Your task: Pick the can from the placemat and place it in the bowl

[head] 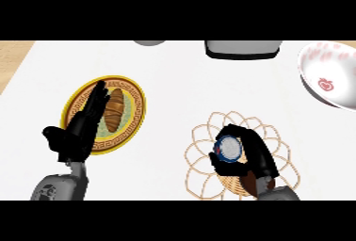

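Note:
A can [228,148] with a blue rim and silvery top stands over the woven wicker placemat [201,141] at the lower right. My right hand [256,157] is curled round it, fingers over its far side and thumb at its near left. The white bowl [332,75] with red marks sits at the right edge, well up and right of the can. My left hand [82,127] rests open at the left, its straight fingers lying over a plate.
A yellow patterned plate [132,106] holding a croissant [113,110] lies under my left hand. A grey appliance [243,49] and a small grey object [149,42] stand at the counter's far edge. Wooden surface shows at the upper left.

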Available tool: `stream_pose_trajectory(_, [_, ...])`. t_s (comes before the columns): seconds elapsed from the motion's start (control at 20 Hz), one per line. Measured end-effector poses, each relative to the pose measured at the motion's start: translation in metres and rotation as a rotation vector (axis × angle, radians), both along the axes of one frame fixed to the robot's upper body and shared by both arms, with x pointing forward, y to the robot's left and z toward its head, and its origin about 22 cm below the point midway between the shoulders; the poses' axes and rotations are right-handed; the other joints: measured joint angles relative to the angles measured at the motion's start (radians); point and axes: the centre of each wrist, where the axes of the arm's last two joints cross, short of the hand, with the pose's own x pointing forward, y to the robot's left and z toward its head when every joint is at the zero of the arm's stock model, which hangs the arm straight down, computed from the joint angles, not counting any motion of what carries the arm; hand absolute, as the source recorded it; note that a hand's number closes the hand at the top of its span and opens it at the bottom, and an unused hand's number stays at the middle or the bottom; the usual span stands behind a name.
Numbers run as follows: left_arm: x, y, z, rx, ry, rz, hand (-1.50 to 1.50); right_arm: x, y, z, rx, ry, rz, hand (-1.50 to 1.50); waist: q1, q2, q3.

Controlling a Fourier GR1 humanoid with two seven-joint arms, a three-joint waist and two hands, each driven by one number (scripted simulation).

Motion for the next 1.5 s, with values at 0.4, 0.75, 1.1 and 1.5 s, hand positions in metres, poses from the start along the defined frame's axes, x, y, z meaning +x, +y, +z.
stream_pose_trajectory(0.4, [0.007,0.000,0.001,0.001,-0.001,-0.014,0.00,0.079,-0.009,0.045,0.087,-0.194,-0.302,1.50,0.016,0.007,0.001])
stream_pose_trajectory(0.75, [0.002,-0.013,-0.005,-0.005,0.000,-0.009,0.00,0.110,0.006,0.092,0.025,-0.461,-0.396,1.50,0.010,0.003,0.001])
stream_pose_trajectory(1.1, [0.008,-0.004,-0.001,0.003,0.007,0.000,0.00,0.127,0.012,0.165,-0.121,-0.557,-0.497,1.50,0.003,0.000,0.000])
stream_pose_trajectory(1.5, [-0.002,-0.008,-0.004,0.005,0.005,-0.008,0.00,0.148,0.001,0.242,-0.196,-0.543,-0.619,1.50,0.008,0.001,0.000])
